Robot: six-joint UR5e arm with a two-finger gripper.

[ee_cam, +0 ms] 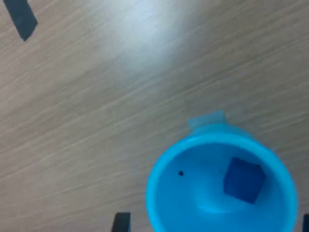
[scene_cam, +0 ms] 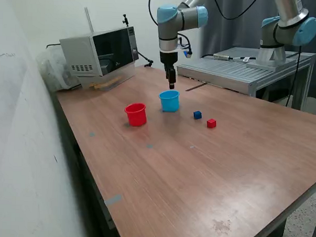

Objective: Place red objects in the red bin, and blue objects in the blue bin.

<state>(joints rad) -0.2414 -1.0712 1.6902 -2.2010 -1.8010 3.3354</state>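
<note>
The blue bin (ee_cam: 219,193) is cut off; red bin's (scene_cam: 136,114) inside seems hidden.

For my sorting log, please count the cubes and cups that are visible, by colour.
Blue cubes: 2, one on the table, one inside the light blue cup
Red cubes: 1
Red cups: 1
Light blue cups: 1
Total: 5
</note>
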